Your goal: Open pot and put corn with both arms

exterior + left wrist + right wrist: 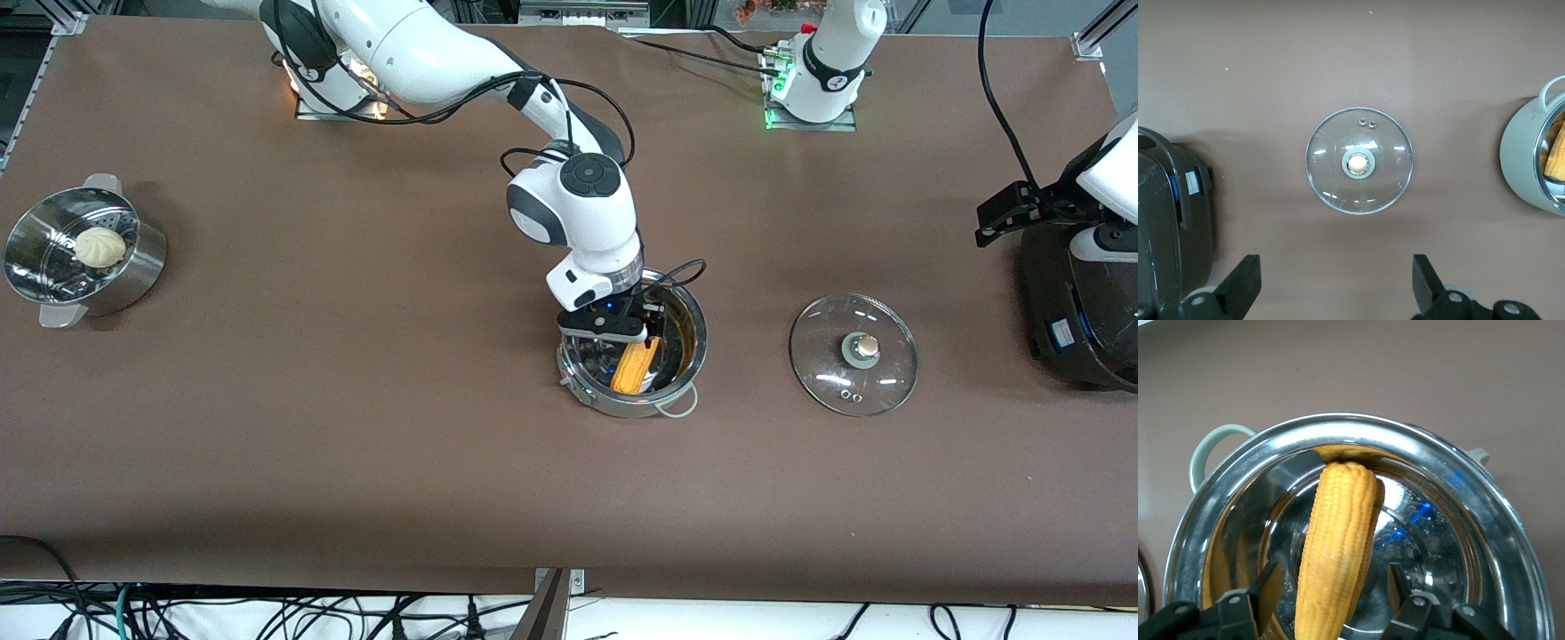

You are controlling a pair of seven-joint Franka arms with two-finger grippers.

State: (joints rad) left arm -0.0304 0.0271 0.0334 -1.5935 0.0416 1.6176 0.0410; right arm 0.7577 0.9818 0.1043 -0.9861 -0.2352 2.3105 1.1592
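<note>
Brown surface [356, 427]: pot [633, 404] mid-surface, uncovered, corn [635, 367] lying inside. Glass lid [853, 355] flat beside it, toward the left arm's end. Right pincer [642, 336] in the pot, fingers spread astride the corn. Left pincer [1335, 283] over the lid, released.

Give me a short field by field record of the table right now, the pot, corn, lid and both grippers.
pot: open, mid-table
corn: inside the pot, leaning on its wall
glass lid: flat on the table beside the pot, toward the left arm's end, knob up
right gripper: in the pot, fingers open either side of the corn
left gripper: open, over the lid
steamer pot: at the right arm's end, holds a white bun
rice cooker: at the left arm's end
</note>
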